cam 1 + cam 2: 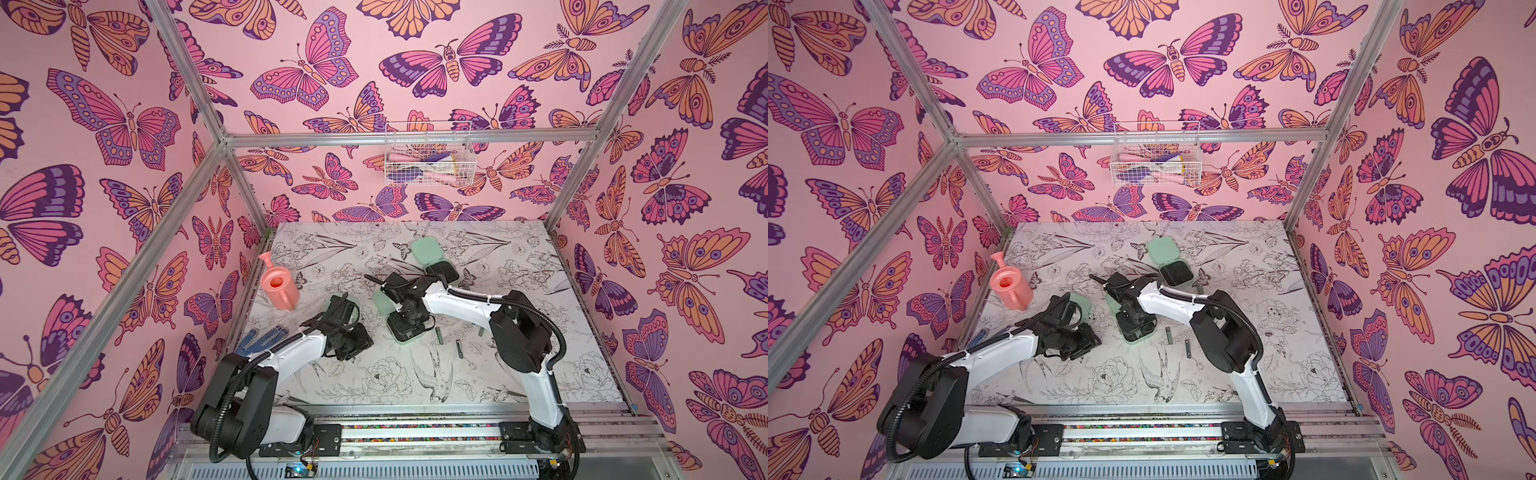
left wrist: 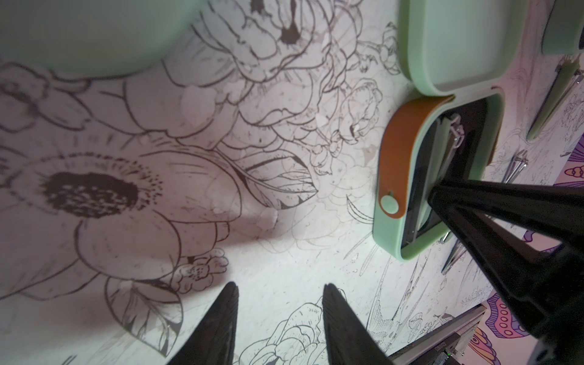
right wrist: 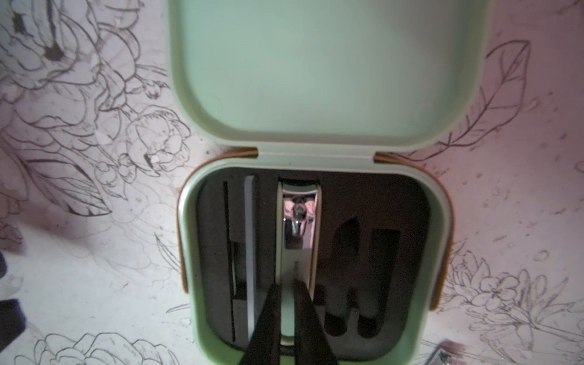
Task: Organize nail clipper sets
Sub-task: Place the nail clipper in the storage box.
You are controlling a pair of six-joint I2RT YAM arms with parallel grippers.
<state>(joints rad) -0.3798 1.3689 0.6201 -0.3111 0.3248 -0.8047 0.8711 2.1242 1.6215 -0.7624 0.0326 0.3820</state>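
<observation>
End effector on right (image 3: 287,286) tipped into open case (image 3: 363,196), jaws closed

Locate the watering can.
In both top views the watering can stands near the table's left edge, left of a mint case partly hidden by the left arm.

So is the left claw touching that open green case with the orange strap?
Apart. The left wrist view shows bare table between the left claw and the open case.
</observation>
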